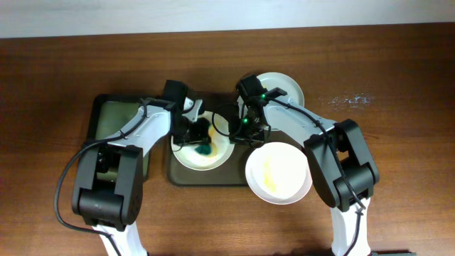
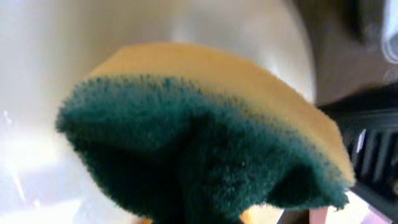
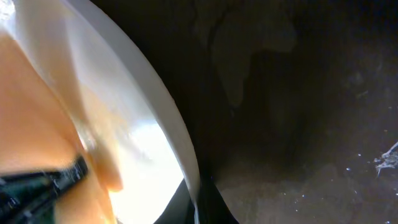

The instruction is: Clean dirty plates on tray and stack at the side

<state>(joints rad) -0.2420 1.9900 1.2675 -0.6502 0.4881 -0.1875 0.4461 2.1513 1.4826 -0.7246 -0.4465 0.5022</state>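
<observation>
A white plate (image 1: pixel 213 158) lies on the dark tray (image 1: pixel 206 178). My left gripper (image 1: pixel 197 136) is shut on a yellow sponge with a green scouring side (image 1: pixel 205 149) and presses it on this plate. The sponge (image 2: pixel 205 143) fills the left wrist view, with the plate (image 2: pixel 37 74) behind it. My right gripper (image 1: pixel 245 131) is shut on the plate's right rim; the rim (image 3: pixel 163 112) runs between its jaws (image 3: pixel 199 202). A second plate (image 1: pixel 279 173) with a yellow smear overhangs the tray's right end. A third plate (image 1: pixel 286 84) lies on the table behind.
A smaller black tray with a greenish inside (image 1: pixel 117 117) stands left of the dark tray, under my left arm. The wooden table (image 1: pixel 398 142) extends to the right. The dark tray floor (image 3: pixel 298 124) shows in the right wrist view.
</observation>
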